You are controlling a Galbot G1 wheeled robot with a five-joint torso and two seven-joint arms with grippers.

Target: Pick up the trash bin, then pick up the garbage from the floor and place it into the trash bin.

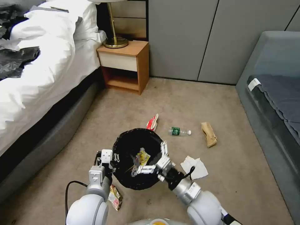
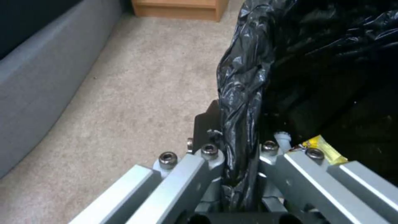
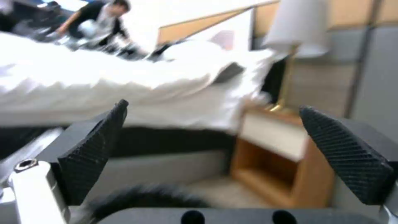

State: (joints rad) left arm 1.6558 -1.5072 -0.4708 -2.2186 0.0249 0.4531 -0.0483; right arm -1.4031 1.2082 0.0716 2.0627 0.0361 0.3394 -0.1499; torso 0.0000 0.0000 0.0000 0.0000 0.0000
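While the left tool point(image 1: 107, 162) grips the rim of the small round black-lined trash bin point(image 1: 125, 147) above the carpet, the right tool point(image 1: 156, 161) hangs spread over its mouth; crumpled white tissue point(image 1: 194, 167) lies nearest, rightward.

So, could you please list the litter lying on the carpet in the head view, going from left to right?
Snack wrapper → red wrapper → green-label bottle → white tissue → brown paper bag.

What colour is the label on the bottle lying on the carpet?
Green, on the clear bottle; head view shows it best.
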